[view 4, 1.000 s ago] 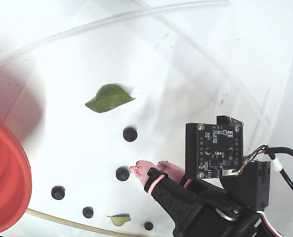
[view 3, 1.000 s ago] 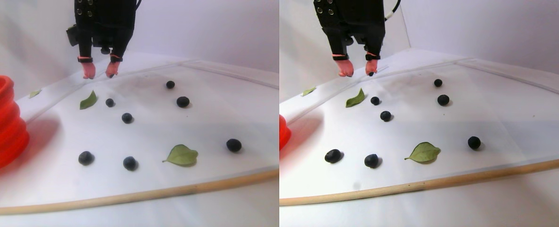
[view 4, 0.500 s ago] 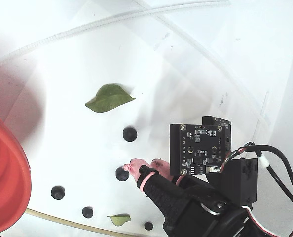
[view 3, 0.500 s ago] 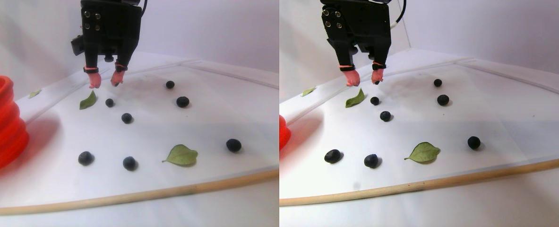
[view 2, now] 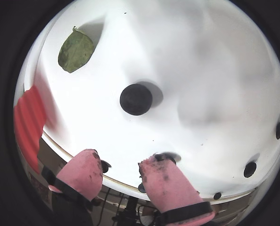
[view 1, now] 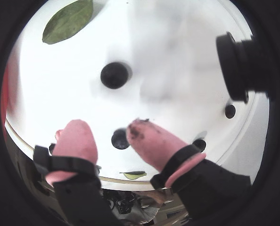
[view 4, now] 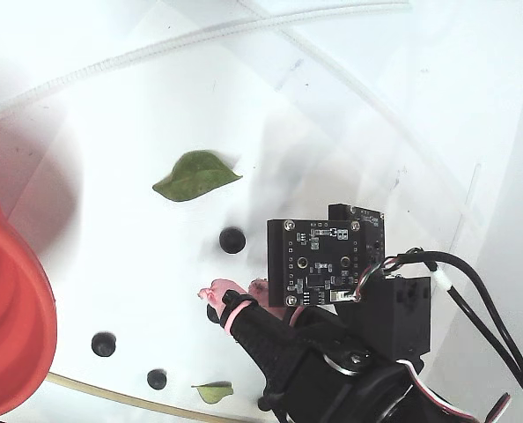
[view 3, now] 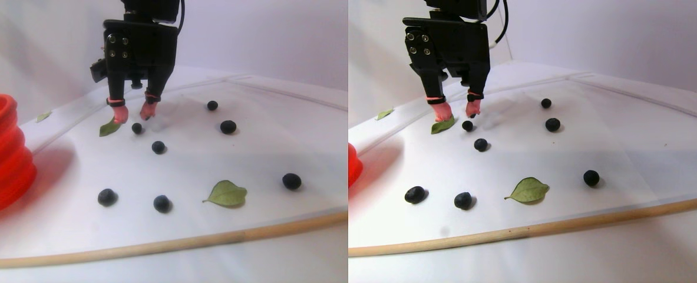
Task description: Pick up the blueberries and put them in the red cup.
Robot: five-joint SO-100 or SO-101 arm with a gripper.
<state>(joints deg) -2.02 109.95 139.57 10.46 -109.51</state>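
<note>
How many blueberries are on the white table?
7 blueberries in the stereo pair view: one between the pincer tips, one just in front, two farther back, two near the front, one at right. None seems hidden.

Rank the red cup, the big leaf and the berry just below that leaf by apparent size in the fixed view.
Largest to smallest in the fixed view:
1. red cup, though cut off by the left edge
2. big leaf
3. berry
The cup sits nearest the camera, which inflates its look, but the order is clear.
</note>
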